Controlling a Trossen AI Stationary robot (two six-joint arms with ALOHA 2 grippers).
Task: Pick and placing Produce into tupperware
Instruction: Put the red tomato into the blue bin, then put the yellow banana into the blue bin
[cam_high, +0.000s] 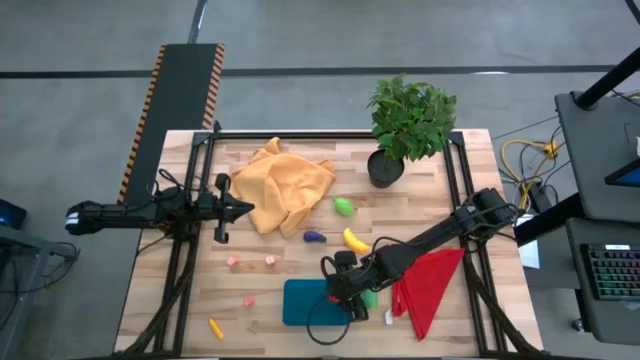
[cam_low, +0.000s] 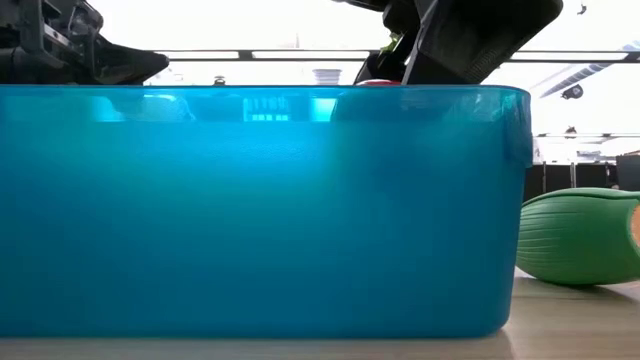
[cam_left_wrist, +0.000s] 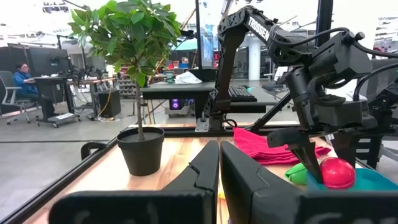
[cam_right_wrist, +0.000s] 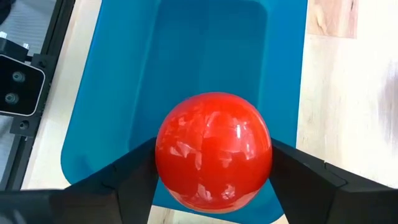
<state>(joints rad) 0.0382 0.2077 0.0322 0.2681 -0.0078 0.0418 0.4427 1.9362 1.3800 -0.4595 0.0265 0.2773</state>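
My right gripper (cam_high: 345, 291) hangs over the teal tupperware (cam_high: 308, 303) at the table's near middle, shut on a red tomato (cam_right_wrist: 213, 158). Around it lies other produce on the table. A yellow banana (cam_high: 353, 240), a purple eggplant (cam_high: 314, 237) and a green piece (cam_high: 344, 207) lie beyond the tupperware. A second green piece (cam_high: 370, 298) lies at its right side, a carrot (cam_high: 216, 328) near the front left, and pink bits (cam_high: 233, 262) to the left. My left gripper (cam_high: 245, 208) waits shut at the left, pointing level. My right gripper pinches the tomato between its two fingers, one on each opposite side (cam_right_wrist: 163, 155). The fingers (cam_left_wrist: 309, 155) slant down from the table's right side. The tomato (cam_left_wrist: 337, 172) sits about level with the tupperware's rim, over its inside.
An orange cloth (cam_high: 285, 185) lies crumpled at the far left of the table. A red cloth (cam_high: 430, 285) lies right of the tupperware, under my right arm. A potted plant (cam_high: 408, 125) stands at the far right. Bare wood shows left of the tupperware.
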